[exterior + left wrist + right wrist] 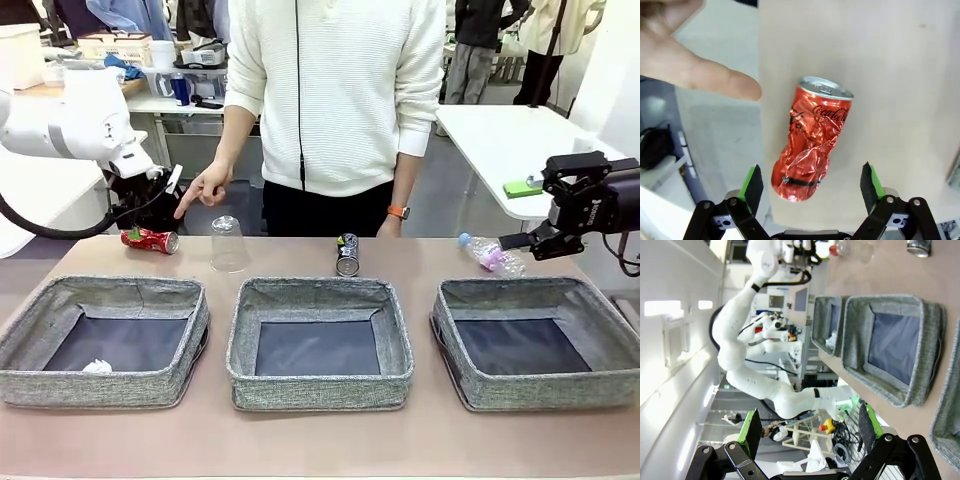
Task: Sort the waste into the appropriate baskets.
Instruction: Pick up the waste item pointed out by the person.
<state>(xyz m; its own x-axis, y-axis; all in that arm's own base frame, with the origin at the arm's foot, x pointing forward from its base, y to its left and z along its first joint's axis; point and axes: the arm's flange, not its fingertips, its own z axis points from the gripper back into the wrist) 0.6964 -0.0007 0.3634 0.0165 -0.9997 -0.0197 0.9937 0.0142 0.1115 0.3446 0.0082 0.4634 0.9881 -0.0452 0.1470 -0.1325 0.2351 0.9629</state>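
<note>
Left pincer [811, 181] spread wide above red crushed can [812, 137] on bench [900, 65], person's hand [682, 60] pointing close by, right pincer [809, 426] spread, empty

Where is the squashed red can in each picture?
Front view: the red can lies far left, behind the left basket.
Left wrist view: in the middle of the picture, just beyond the open green-padded fingers.
Right wrist view: a tiny red spot at the top edge.
Shared landmark: the left gripper, right next to the can in every view.
</note>
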